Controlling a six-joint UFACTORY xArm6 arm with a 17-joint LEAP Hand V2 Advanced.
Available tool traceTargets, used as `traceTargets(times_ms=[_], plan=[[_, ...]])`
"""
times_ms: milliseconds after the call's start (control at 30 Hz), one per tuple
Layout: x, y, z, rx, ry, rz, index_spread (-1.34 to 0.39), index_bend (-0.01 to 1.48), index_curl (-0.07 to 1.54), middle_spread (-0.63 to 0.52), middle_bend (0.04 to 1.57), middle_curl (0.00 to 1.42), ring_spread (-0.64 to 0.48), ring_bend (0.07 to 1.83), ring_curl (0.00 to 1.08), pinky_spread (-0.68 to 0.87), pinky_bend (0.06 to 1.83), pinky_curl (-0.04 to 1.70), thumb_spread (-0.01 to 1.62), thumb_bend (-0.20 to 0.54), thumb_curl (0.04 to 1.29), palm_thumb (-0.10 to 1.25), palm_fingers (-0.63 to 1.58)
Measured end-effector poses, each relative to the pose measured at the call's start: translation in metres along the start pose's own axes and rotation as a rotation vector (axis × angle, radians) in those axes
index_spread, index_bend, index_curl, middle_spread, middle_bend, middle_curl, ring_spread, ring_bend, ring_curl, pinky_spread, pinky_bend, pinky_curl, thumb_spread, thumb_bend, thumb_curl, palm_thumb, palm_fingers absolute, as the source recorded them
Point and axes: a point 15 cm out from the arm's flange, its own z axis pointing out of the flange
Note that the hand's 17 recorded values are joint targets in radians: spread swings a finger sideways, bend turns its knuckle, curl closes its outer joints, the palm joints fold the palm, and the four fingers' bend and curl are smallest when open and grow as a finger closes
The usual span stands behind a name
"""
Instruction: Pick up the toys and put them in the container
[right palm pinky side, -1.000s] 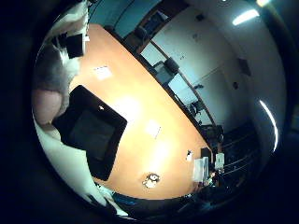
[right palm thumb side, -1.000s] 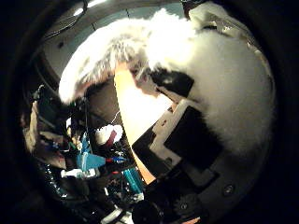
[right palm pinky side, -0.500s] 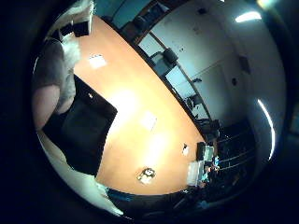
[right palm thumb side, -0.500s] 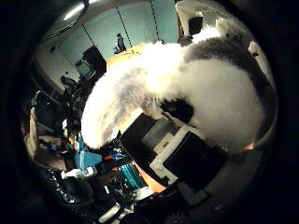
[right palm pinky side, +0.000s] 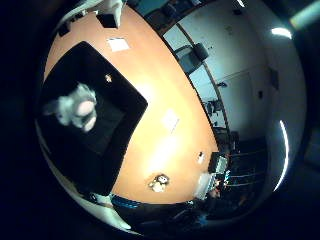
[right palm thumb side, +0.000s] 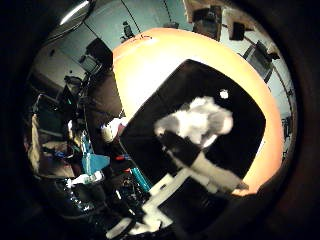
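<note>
Plush toy over the black container, release step.
The grey-and-white plush toy (right palm thumb side: 197, 120) sits centre frame against the black container (right palm thumb side: 240, 150) on the orange worktop (right palm thumb side: 145, 65); whether it rests inside or is falling, I cannot tell. The robot hand (right palm thumb side: 200, 167) shows fingers extended beneath it, gripping nothing. Best to lift clear and head for the small toy (right palm pinky side: 159, 183) low in frame. Earlier the plush filled the view, close against the palm.

Grey-and-white plush toy (right palm thumb side: 197, 121) lying inside black container (right palm thumb side: 150, 125), container on orange table (right palm thumb side: 150, 60), hand (right palm thumb side: 190, 175) parts reaching toward toy, fingers' state unclear
</note>
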Motion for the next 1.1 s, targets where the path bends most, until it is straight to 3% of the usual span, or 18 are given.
traceTargets(times_ms=[233, 667, 900, 1100], plan=[[0.002, 0.004, -0.005, -0.002, 0.001, -0.001, -0.43, 0.18, 0.39, -0.12, 0.36, 0.39, -0.11, 0.67, 0.32, 0.39, 0.59, 0.59, 1.03, -0.029, 0.28, 0.45, 0.25], [0.025, 0.037, -0.041, -0.026, 0.020, 0.018, -0.42, 0.17, 0.32, -0.12, 0.31, 0.36, -0.08, 0.62, 0.26, 0.44, 0.57, 0.48, 1.02, -0.026, 0.28, 0.43, 0.30], [0.097, 0.087, -0.069, -0.042, 0.089, 0.136, -0.42, 0.17, 0.31, -0.12, 0.31, 0.35, -0.07, 0.61, 0.24, 0.44, 0.58, 0.44, 1.01, -0.026, 0.28, 0.43, 0.32], [0.167, 0.160, -0.089, -0.115, 0.166, 0.264, -0.42, 0.17, 0.30, -0.12, 0.31, 0.36, -0.05, 0.59, 0.23, 0.44, 0.56, 0.40, 1.01, -0.029, 0.28, 0.41, 0.31]])
